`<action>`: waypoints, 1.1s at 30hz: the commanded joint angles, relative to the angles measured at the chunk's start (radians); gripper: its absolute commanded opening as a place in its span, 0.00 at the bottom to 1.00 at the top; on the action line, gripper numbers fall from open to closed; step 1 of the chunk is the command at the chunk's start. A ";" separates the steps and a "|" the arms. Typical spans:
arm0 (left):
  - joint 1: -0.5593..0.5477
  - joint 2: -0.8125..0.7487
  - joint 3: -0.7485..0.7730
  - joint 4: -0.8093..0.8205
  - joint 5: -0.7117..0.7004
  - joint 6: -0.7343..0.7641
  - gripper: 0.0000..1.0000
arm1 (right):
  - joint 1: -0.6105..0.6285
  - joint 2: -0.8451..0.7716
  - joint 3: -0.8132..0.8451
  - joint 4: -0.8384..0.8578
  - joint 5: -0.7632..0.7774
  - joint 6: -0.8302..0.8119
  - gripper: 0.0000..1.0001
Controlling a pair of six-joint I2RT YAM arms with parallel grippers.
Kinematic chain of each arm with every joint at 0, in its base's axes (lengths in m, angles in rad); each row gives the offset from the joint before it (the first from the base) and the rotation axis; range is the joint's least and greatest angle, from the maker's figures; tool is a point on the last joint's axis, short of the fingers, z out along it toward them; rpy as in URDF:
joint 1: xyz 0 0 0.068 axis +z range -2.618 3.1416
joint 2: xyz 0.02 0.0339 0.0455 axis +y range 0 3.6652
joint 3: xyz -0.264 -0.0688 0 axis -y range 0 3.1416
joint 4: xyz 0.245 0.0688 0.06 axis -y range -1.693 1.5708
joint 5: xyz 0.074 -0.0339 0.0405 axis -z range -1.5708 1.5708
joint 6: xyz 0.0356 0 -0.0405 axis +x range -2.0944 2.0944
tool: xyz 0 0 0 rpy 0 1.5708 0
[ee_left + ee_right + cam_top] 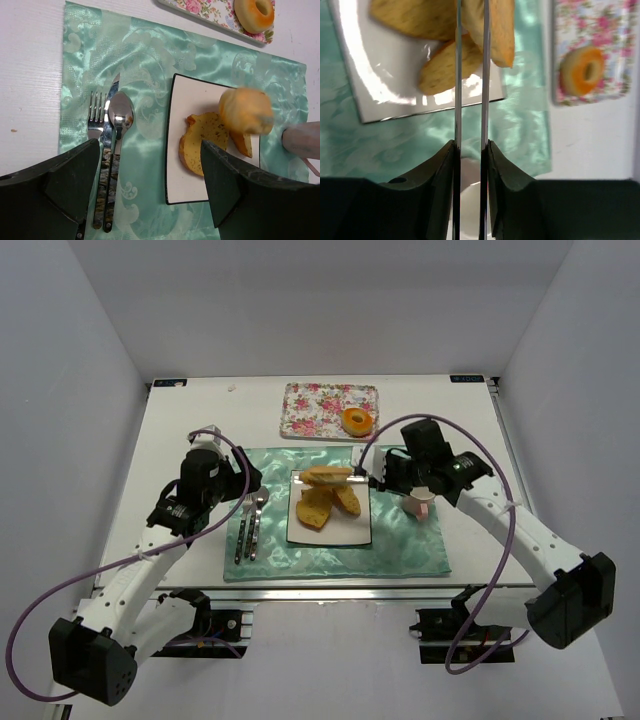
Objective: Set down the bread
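if let go here by the right gripper (366,476), fingers narrow on thin metal tongs holding one slice of bread (327,476) above the far rim of the plate (355,532), could catch that rim and slide onto the mat (400,550), or land askew on the two slices (316,508) lying on it. risks nudging the cup (421,505) just beside the right gripper. shows left gripper (150,145) spread wide, empty, near the fork (95,112) and spoon (120,112).

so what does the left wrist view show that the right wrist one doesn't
Only left wrist: the cutlery lying beside the white plate, framed by the open left gripper. Only right wrist: the right gripper shut on thin metal tongs. Both: the lifted bread slice, more bread on that plate, the green placemat, the floral tray holding the orange ring.
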 commanded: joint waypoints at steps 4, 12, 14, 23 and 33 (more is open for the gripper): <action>-0.004 0.020 0.010 0.030 0.013 0.019 0.91 | 0.061 -0.064 -0.100 -0.065 -0.068 -0.054 0.18; -0.004 -0.007 0.012 0.012 0.003 0.016 0.91 | 0.119 -0.029 -0.101 -0.045 -0.027 -0.043 0.37; -0.004 -0.020 -0.002 0.007 -0.002 0.010 0.91 | 0.121 -0.030 -0.104 -0.059 -0.027 -0.058 0.46; -0.004 -0.055 -0.021 -0.002 -0.006 -0.002 0.91 | 0.122 -0.073 -0.131 -0.077 -0.034 -0.074 0.59; -0.004 -0.052 -0.010 -0.007 -0.006 0.007 0.91 | 0.121 -0.165 -0.108 -0.025 -0.039 -0.003 0.58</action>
